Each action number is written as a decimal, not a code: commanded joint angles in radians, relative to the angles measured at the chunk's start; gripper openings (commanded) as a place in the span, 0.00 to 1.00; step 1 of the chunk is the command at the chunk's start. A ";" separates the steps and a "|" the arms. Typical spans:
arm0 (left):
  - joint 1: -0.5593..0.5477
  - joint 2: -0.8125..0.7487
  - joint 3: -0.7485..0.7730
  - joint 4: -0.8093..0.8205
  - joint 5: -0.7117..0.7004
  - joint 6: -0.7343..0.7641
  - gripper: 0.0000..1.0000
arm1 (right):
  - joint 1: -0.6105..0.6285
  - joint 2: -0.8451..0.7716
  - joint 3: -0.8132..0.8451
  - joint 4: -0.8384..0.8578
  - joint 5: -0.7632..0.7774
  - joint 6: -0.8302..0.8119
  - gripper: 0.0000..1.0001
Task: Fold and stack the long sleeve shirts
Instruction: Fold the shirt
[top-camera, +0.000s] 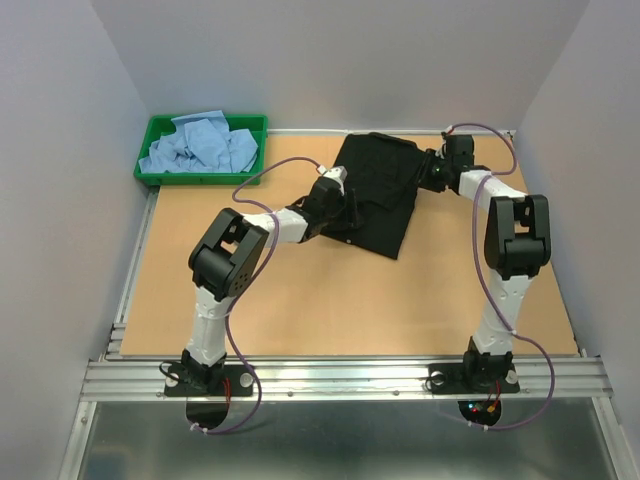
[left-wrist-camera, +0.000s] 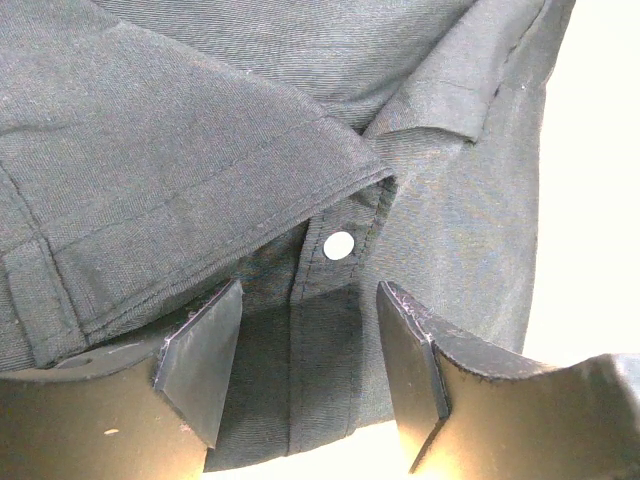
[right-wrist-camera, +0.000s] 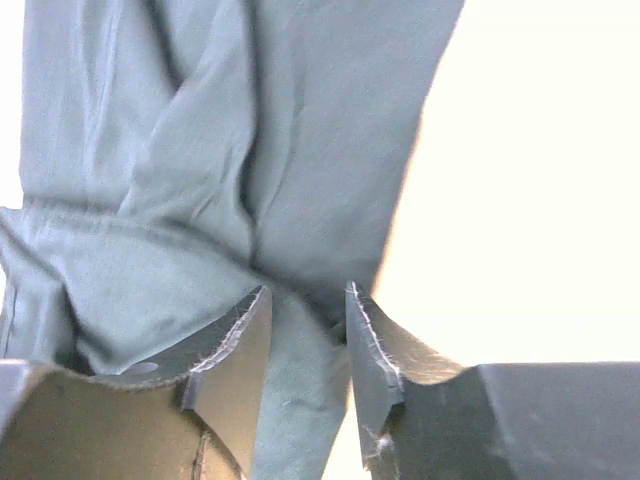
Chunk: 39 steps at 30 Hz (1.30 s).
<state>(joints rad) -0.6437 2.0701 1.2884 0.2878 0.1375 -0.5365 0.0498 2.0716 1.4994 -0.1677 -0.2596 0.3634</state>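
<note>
Jaws of left pincer (left-wrist-camera: 310, 290) released, wide apart, straddling button placket of black shirt (top-camera: 380, 190). Pale button (left-wrist-camera: 339, 245) just ahead of fingertips; folded cloth edge ahead and to left. On right pincer (right-wrist-camera: 307, 290), jaws half closed, fold of same shirt bunched between them; clamped or merely touching, cannot tell. Garment spread on desk (top-camera: 350, 300) between both pincers, one at each side edge. Heap of light blue shirts (top-camera: 200, 145) in green tray (top-camera: 200, 181), well left of left pincer.
</note>
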 joint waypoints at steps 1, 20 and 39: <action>0.001 -0.027 -0.041 -0.113 0.010 0.026 0.69 | 0.002 -0.053 0.052 0.092 0.068 0.008 0.43; 0.001 -0.163 -0.207 -0.177 0.016 0.092 0.69 | 0.255 -0.343 -0.419 0.111 -0.145 0.114 0.48; -0.011 -0.182 -0.256 -0.174 0.036 0.112 0.70 | 0.289 -0.061 -0.047 0.157 0.128 0.051 0.47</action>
<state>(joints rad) -0.6449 1.8950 1.0775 0.2424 0.1661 -0.4484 0.3466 1.9774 1.3014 -0.0738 -0.2176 0.4431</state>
